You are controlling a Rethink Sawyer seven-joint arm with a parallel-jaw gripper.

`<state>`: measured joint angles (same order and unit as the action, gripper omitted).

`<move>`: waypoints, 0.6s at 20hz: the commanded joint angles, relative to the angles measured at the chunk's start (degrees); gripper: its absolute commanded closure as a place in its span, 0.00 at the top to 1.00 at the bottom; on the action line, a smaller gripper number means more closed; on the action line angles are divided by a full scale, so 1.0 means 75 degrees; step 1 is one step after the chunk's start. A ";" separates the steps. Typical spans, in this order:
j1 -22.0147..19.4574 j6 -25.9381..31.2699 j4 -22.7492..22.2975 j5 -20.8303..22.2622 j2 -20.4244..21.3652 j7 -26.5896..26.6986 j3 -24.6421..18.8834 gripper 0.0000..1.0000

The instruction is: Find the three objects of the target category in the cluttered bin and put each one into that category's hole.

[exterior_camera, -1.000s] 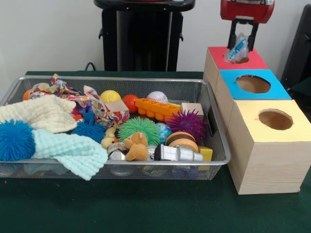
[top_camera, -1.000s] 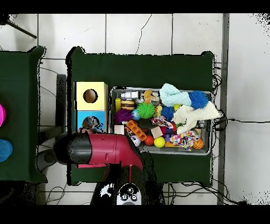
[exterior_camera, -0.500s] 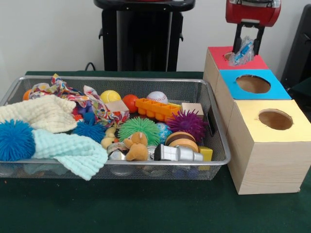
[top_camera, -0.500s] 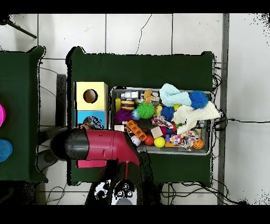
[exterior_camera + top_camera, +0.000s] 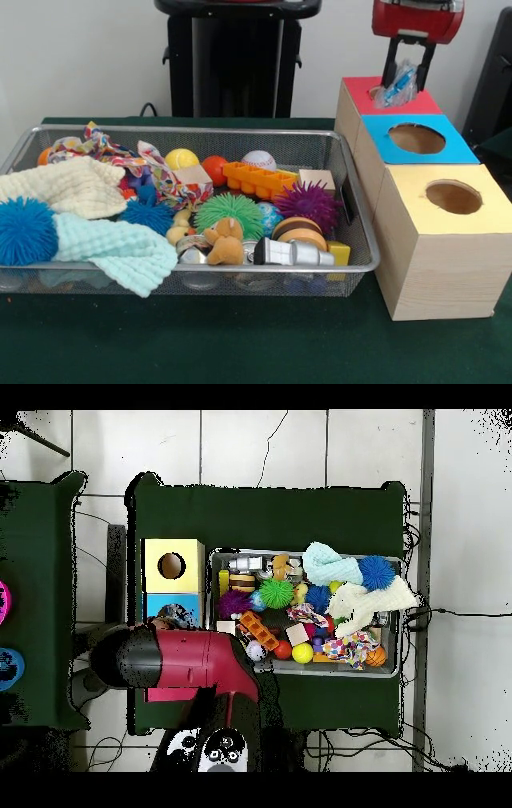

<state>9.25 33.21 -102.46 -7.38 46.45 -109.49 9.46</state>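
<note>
In the front view my gripper hangs above the red-topped box at the far right. Its two black fingers are shut on a crinkled clear plastic wrapper with blue print. The wrapper's lower end dangles just over the red box's hole, which it mostly hides. From overhead the red arm covers the gripper and the red box. The wire mesh bin holds the clutter of toys and cloths; it also shows from overhead.
A blue-topped box and a yellow-topped box, each with a round hole, stand in a row in front of the red one. In the bin lie a spiky purple ball, a green one, a baseball and cloths.
The gripper stayed at the same height above the red box with the wrapper still between its fingers, and shifted slightly right. From overhead the arm swung left.
</note>
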 commanded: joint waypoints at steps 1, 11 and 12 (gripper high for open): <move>-0.0016 0.0607 0.0485 -0.0339 -0.0624 -0.2011 0.0077 0.00; 0.0344 0.0450 0.0942 -0.0634 -0.1109 -0.2167 0.0119 0.00; 0.0386 0.0402 0.0948 -0.0688 -0.1155 -0.2210 0.0120 0.00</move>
<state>11.65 33.20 -98.11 -9.81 41.11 -109.53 10.48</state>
